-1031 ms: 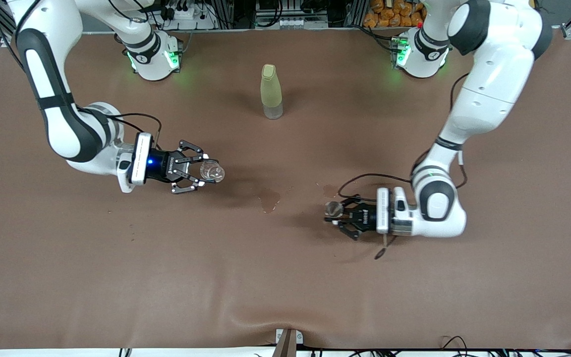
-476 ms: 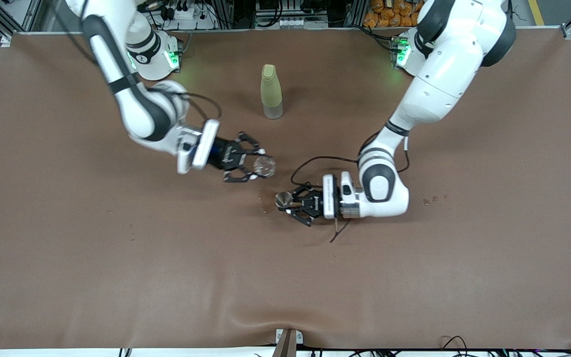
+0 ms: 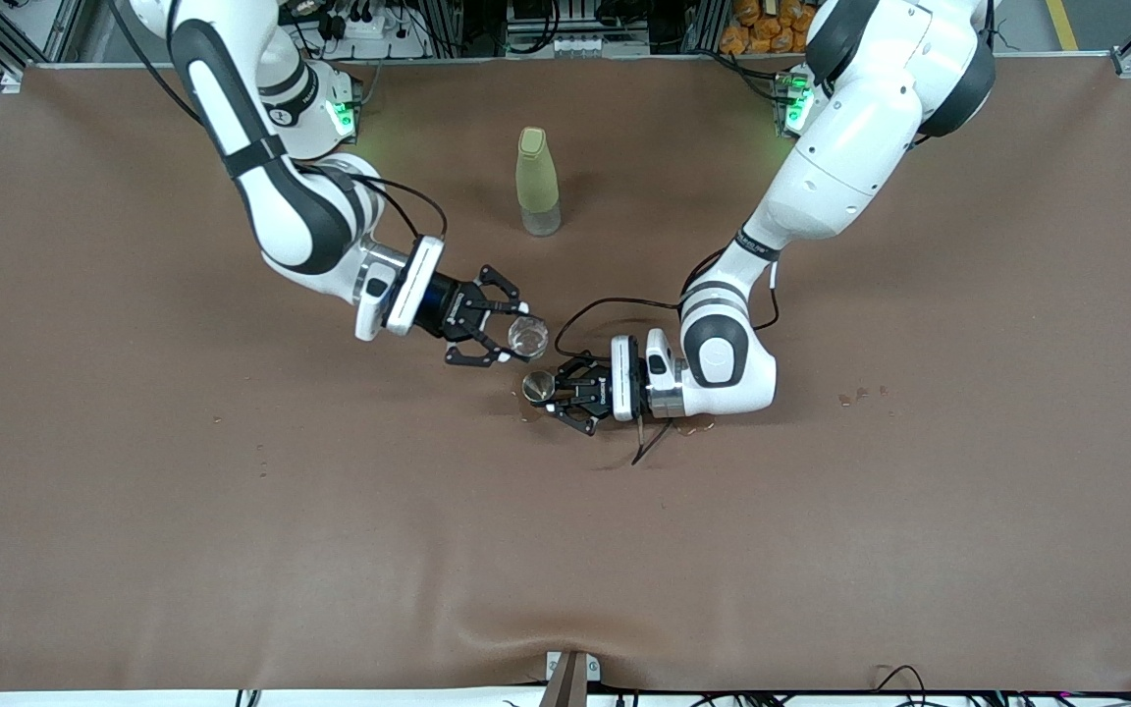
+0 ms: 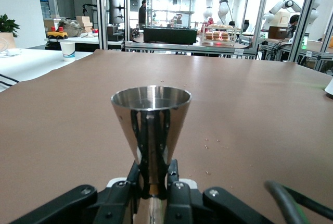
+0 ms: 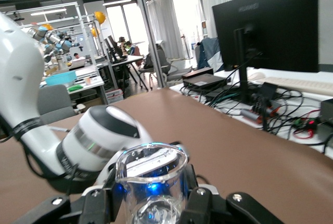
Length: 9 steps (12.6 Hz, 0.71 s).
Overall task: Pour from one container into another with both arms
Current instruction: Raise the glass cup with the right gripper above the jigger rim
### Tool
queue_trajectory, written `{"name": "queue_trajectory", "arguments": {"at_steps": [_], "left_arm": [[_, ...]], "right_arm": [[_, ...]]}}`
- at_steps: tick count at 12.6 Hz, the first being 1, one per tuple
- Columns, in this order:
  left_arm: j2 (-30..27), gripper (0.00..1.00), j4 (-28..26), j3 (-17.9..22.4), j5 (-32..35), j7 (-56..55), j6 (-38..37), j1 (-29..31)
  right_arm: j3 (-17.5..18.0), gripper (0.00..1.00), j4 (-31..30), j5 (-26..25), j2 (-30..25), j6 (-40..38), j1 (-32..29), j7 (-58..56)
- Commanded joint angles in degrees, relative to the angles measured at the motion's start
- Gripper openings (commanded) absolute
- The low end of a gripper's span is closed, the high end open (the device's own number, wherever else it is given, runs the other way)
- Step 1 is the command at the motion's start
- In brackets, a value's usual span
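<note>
My right gripper is shut on the tiny clear glass cup, which stands upright between the fingers in the right wrist view. My left gripper is shut on the shiny metal jigger, gripped at its narrow waist with its round rim up. Both are held over the middle of the table. In the front view the cup sits just above the jigger, the two almost touching. The left arm's wrist fills the background behind the cup in the right wrist view.
A tall yellow-green bottle stands on the brown table, farther from the front camera than both grippers. A damp stain lies under the jigger, small drops toward the left arm's end. A black cable trails from the left wrist.
Both arms have swung in from the table's ends toward the middle, each carrying its vessel. In the last half second the jigger slid closer under the cup; the cup barely shifted.
</note>
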Motion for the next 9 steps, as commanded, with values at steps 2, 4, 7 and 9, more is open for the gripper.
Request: {"name": "queue_trajectory", "arguments": {"at_steps": [2,4,7,9], "left_arm": [[0.41,0.00,0.55,0.60,-2.88,1.28,1.25,-1.57],[0.41,0.00,0.55,0.60,-2.88,1.28,1.25,-1.57],[0.50,0.00,0.55,0.60,-3.23,1.28,1.52,-1.57],[0.59,0.00,0.55,0.60,-3.23,1.28,1.60,-1.57]], "right_arm": [[0.62,0.12,2.76,4.52,3.76,-1.98,-0.69,-0.60],[0.62,0.11,2.68,5.59,5.26,-2.08,-0.51,2.28],[0.71,0.10,1.89,12.25,5.44,-1.37,2.12,7.74],[0.62,0.09,1.88,15.51,5.88,-1.20,4.14,12.38]]}}
